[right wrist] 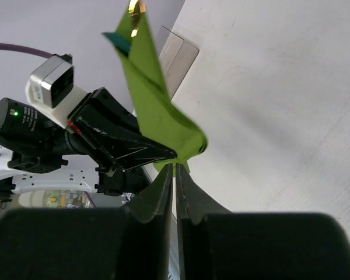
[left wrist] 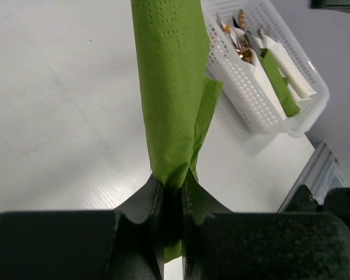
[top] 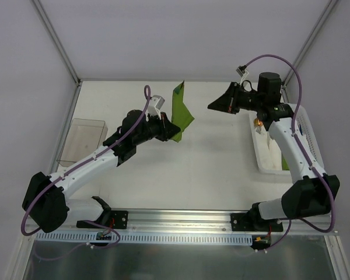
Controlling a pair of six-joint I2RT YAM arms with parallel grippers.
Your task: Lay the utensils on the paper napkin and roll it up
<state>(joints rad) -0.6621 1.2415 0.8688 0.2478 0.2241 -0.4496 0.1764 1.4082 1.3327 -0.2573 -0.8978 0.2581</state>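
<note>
Top view: left pincer point(top: 171, 130) clamped on the paper napkin point(top: 179, 108), which is folded, held in the air and sticking up and away from the arm bases. Right pincer point(top: 212, 107) shut, empty, just right of the napkin and not touching it. Utensils point(top: 259, 122) sit in the white basket point(top: 261, 161) at the right edge of the tabletop point(top: 210, 169); clear box point(top: 84, 137) at far left.

Left wrist: jaws closed on the napkin's point(left wrist: 166, 87) lower end, with the sheet rising as a narrow folded strip. The basket point(left wrist: 262, 111) beyond it holds the utensils point(left wrist: 242, 49) among white paper sheets point(left wrist: 291, 73).

Right wrist: fingers pressed together, nothing between them. The napkin point(right wrist: 154, 99) hangs just past the tips, gripped by the left pincer point(right wrist: 170, 154) (small gold glint at its top edge, can't tell what).
</note>
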